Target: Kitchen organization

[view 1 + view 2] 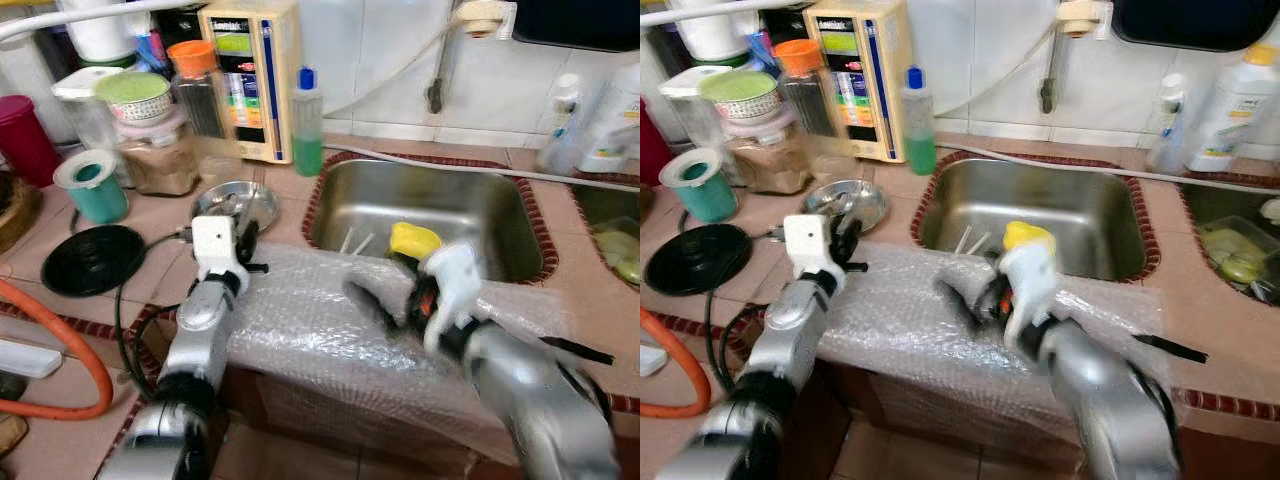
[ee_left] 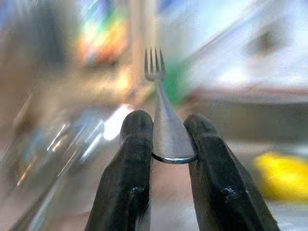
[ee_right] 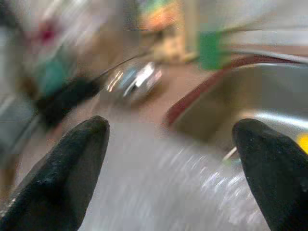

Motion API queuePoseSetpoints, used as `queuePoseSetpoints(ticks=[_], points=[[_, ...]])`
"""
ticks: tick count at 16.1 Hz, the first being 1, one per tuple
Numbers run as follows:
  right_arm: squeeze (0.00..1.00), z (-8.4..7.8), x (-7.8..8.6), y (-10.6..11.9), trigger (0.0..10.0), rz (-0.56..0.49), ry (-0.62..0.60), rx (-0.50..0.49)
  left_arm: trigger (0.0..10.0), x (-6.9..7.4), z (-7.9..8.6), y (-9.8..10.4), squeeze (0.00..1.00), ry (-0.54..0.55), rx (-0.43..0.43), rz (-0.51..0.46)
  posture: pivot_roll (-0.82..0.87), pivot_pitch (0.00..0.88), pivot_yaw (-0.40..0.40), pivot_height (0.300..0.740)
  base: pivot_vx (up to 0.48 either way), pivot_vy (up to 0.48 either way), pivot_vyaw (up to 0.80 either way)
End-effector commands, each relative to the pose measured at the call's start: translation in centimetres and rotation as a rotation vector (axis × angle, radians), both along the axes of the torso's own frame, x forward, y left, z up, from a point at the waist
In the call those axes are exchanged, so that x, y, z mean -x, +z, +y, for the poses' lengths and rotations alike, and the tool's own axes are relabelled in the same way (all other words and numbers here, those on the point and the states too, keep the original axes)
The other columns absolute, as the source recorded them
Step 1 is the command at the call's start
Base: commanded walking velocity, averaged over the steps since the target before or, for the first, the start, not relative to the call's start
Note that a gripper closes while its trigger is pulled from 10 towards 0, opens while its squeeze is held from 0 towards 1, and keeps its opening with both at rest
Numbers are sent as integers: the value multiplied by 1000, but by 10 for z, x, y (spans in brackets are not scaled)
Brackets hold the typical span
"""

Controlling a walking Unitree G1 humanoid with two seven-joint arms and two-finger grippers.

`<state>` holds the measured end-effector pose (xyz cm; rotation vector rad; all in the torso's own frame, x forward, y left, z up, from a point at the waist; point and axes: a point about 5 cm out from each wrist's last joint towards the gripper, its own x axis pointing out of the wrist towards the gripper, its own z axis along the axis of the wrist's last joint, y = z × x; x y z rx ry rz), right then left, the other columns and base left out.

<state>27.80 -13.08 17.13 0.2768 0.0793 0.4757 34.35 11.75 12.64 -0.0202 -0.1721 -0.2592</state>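
Observation:
My left gripper [image 2: 167, 118] is shut on the handle of a steel fork [image 2: 162, 130], whose tines point away from it. In the left eye view the left gripper [image 1: 245, 243] hovers just in front of a steel plate [image 1: 235, 203] on the counter. My right gripper [image 3: 175, 130] is open, fingers wide apart, over a sheet of bubble wrap [image 1: 310, 320] draped on the counter's front edge. The right gripper [image 1: 385, 300] is blurred, near the steel sink [image 1: 480, 200]. A yellow object [image 1: 413, 238] lies at the sink's near wall.
A green soap bottle [image 1: 307, 125] stands left of the sink. Jars, a teal cup [image 1: 92, 187] and a black round base [image 1: 92, 258] crowd the left counter. An orange hose [image 1: 70, 350] curves at the lower left. White bottles [image 1: 610, 120] stand at the back right.

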Motion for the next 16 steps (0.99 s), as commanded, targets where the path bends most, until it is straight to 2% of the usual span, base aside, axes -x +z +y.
queuePoseSetpoints(ticks=[1, 5, 8, 12, 13, 16], points=[[0, -13, -9, 2, 10000, 54, -78, -109, 0, 6, -24, 29, 0, -128, -59, -182, -60, 0, 52, 740, 0, 0, 0], [0, -15, -10, 1, 10000, 55, -82, -108, 0, 5, -20, 28, 0, -102, -72, -180, -59, 0, 51, 740, 0, 0, 0], [0, -15, -14, 4, 10000, 85, -92, -181, 0, 13, -26, 33, 0, -157, -74, -217, -56, 0, 52, 740, 0, 0, 0], [0, -19, -22, 9, 10000, 138, -115, -445, 0, 25, -44, 34, 0, -297, -60, -247, -56, 0, 49, 740, 0, 0, 0], [0, -20, -29, 11, 10000, 147, -119, -497, 0, 31, -52, 33, 0, -359, -76, -253, -51, 0, 45, 740, 0, 0, 0], [0, -13, -37, 18, 10000, 141, -58, -539, 0, 37, -65, 32, 0, -439, -104, -254, -46, 0, 46, 740, 0, 0, 0]])
